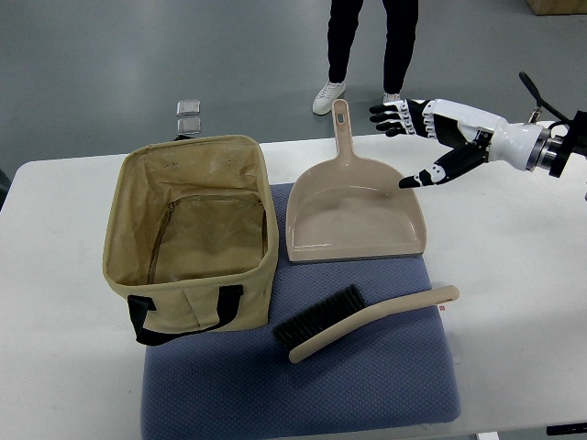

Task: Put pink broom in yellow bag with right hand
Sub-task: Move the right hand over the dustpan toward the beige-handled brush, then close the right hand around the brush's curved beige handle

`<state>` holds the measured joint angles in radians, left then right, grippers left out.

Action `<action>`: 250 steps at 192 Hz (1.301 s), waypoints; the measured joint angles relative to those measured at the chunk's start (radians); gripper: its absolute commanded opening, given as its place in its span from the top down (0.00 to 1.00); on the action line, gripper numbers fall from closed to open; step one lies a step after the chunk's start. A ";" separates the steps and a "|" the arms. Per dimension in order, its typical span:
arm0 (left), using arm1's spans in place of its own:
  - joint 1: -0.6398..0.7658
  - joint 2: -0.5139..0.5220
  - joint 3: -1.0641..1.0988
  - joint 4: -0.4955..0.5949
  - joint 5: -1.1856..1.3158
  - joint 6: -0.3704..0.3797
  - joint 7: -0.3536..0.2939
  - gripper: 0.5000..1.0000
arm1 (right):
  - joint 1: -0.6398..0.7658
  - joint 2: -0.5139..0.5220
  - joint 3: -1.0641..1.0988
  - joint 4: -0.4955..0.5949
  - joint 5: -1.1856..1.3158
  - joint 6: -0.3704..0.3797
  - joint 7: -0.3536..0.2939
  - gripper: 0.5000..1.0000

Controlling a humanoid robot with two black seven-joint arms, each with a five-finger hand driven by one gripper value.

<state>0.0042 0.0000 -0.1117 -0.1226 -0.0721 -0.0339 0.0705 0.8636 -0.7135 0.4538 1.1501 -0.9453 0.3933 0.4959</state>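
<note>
I'm looking down on a white table (64,367) set on a grey floor, with a blue-grey mat (367,385) spread across its near middle. The broom (367,316), a beige hand brush with black bristles rather than anything clearly pink from here, lies flat on the mat, its bristle end pointing left toward the bag and its handle running up to the right; nothing is touching it. Just beyond it sits a matching beige dustpan (353,215), open side toward me, its handle pointing away over the far table edge. To the left of the broom stands the yellow bag (193,243), an open tan fabric tote with black straps, upright, its near right corner resting on the mat. I can make out no readable writing or logo on any of these. My right hand (431,137) comes in from the right edge and hangs above the table beside the dustpan's far right corner, fingers spread and holding nothing, well apart from the broom. Behind the table a person's legs (367,46) stand on the floor, and two small clear squares (189,115) lie on the floor nearby.
</note>
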 measured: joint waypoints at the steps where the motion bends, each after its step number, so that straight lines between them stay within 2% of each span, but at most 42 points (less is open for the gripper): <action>1: 0.000 0.000 0.000 0.000 0.000 0.000 0.000 0.00 | 0.001 -0.002 -0.003 0.004 -0.006 -0.003 0.001 0.15; 46: 0.000 0.000 0.000 0.000 0.000 0.000 0.000 0.00 | 0.040 -0.076 -0.160 0.176 -0.191 -0.152 0.013 0.15; 82: 0.000 0.000 0.000 0.000 0.000 0.000 0.000 0.00 | 0.048 -0.099 -0.263 0.255 -0.340 -0.244 0.009 0.15; 137: 0.000 0.000 0.000 0.000 0.000 0.000 0.000 0.00 | 0.048 -0.101 -0.345 0.300 -0.456 -0.285 -0.007 0.16; 193: 0.000 0.000 0.000 0.000 0.000 0.000 0.000 0.00 | 0.048 -0.093 -0.401 0.308 -0.574 -0.324 -0.037 0.28; 250: 0.000 0.000 0.000 0.000 0.000 0.000 0.000 0.00 | 0.046 -0.083 -0.445 0.305 -0.639 -0.372 -0.087 0.30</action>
<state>0.0041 0.0000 -0.1117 -0.1223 -0.0721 -0.0336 0.0705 0.9092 -0.7964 0.0087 1.4556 -1.5844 0.0218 0.4091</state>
